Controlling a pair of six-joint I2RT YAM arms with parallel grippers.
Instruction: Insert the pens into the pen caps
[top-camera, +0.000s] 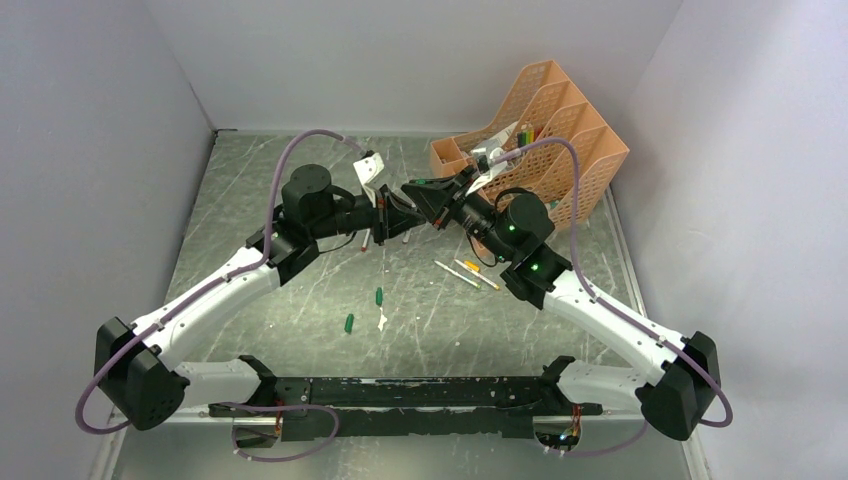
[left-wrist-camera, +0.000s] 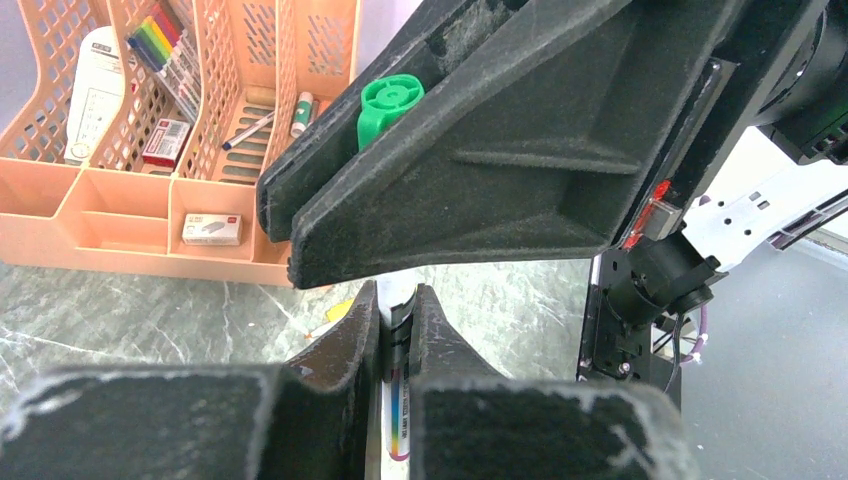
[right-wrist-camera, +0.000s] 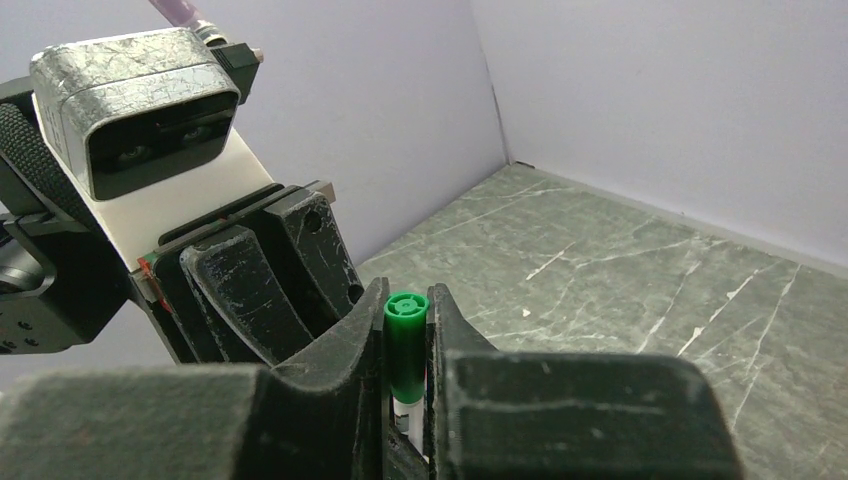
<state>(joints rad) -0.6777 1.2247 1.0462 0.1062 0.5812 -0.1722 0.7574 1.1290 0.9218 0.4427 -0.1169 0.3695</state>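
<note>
Two grippers were seen nose to nose over the table (top-camera: 300, 180). One pen (left-wrist-camera: 399, 408) was clamped lengthwise in the left gripper (left-wrist-camera: 397, 292), aimed at the pen cap (right-wrist-camera: 405, 340). The cap was pinched along the right gripper (right-wrist-camera: 406, 292) fingers.

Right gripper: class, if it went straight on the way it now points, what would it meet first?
Its green cap would most likely meet the left gripper, facing it close ahead and gripping a pen; the gap is hard to judge.
</note>
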